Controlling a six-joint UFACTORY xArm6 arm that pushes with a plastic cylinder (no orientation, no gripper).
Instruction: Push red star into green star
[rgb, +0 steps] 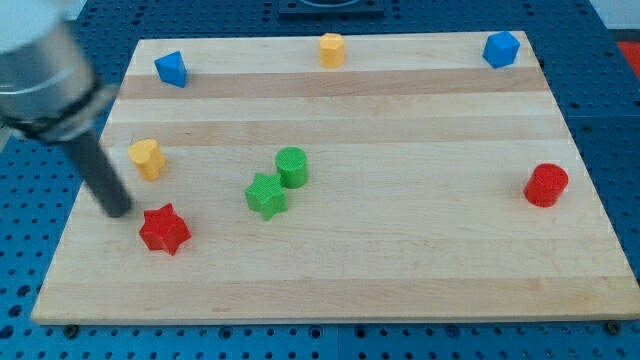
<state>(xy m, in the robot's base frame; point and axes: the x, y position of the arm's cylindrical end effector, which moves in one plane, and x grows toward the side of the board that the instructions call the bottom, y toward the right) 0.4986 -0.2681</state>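
The red star (164, 229) lies on the wooden board (400, 260) at the view's lower left. The green star (266, 194) lies to its right and a little higher, touching a green cylinder (292, 166) at its upper right. My dark rod comes down from the view's upper left, and my tip (118, 209) rests on the board just left of and slightly above the red star, a small gap apart from it.
A yellow block (147, 158) sits just above my tip. A blue block (171, 69) is at the top left, a yellow block (332, 48) at the top middle, a blue block (501, 48) at the top right, and a red cylinder (546, 185) at the right edge.
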